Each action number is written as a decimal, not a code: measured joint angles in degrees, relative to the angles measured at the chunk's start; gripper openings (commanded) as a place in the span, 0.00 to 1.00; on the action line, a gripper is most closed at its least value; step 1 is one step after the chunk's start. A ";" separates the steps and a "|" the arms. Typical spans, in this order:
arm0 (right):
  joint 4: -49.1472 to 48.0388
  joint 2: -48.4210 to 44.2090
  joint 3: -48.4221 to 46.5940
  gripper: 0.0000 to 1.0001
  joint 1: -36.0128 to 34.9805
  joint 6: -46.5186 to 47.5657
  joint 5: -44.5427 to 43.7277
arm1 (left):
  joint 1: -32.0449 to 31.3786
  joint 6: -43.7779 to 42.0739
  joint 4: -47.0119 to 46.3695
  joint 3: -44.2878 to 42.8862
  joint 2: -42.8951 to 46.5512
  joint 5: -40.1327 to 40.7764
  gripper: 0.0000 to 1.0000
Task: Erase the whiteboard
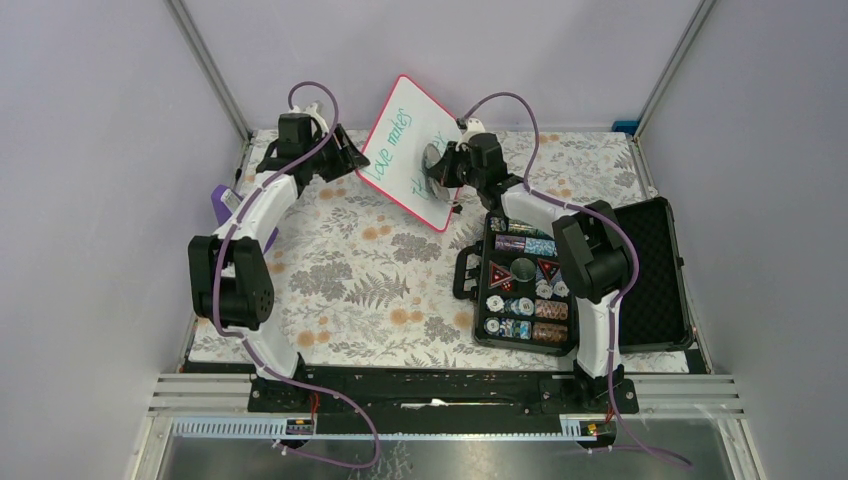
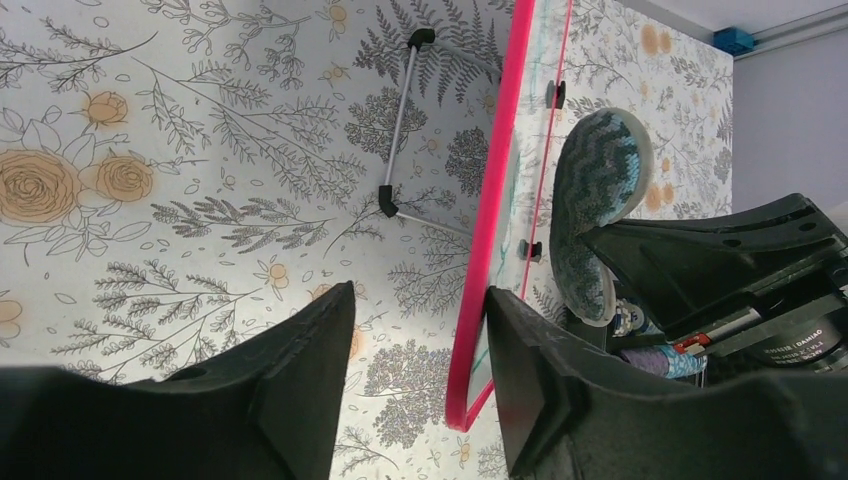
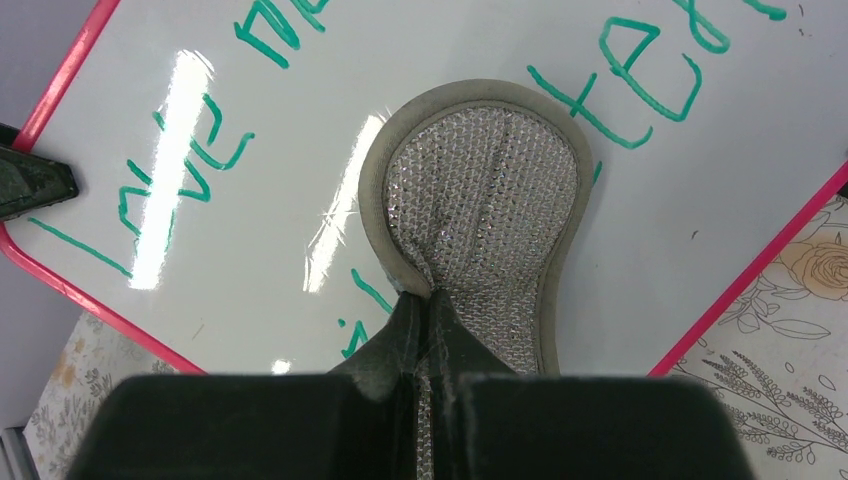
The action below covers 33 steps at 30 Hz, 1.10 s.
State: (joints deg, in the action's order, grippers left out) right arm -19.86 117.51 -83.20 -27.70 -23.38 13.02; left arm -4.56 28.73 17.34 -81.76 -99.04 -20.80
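Here the right gripper (image 3: 425, 312) has its jaws pressed together on the narrow middle of a scrubbing pad (image 3: 480, 180). The pad is a rounded thing with a pale rim and a silvery mesh back, and its other side lies flat against the face of the whiteboard (image 1: 400, 165). The left gripper (image 2: 420, 295) stands with its jaws apart, straddling the board's pink rim. One finger is close against the rim; the other is clear of it, with tablecloth showing in the gap.

The green handwriting (image 1: 388, 140) on the board begins "Love makes". A second line runs under and past the pad and cannot be read. Small white print on the right arm's motor housing (image 2: 800, 345) seems to include "DAMIAO".

The whiteboard is at the far middle of the table, propped up and tilted on a thin wire stand (image 2: 400, 120) with black feet. It lies between the two grippers, the left one at its near-left edge and the right one at the middle of its face.

To the right, a black case (image 1: 655, 270) lies open on the floral tablecloth (image 1: 370, 270), its lid flat to the right. The tray holds rows of poker chips (image 1: 520, 305) in stacks laid on their sides, with a round piece and red triangular pieces among them.
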 measured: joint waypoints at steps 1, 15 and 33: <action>-0.09 0.00 0.15 0.00 0.00 0.00 0.02 | 0.00 0.15 -0.61 0.28 0.04 -0.04 0.54; 1.16 0.00 0.31 0.00 -0.42 0.17 0.04 | 0.55 1.46 -5.44 2.25 2.97 -0.92 0.47; 5.60 1.44 -7.37 0.00 -5.79 2.78 -1.64 | 0.96 3.34 -8.07 3.52 2.95 -3.91 0.23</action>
State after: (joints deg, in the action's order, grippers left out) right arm -14.26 118.96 -90.56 -33.50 -20.60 11.38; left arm -3.60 32.08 9.28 -78.24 -96.09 -24.71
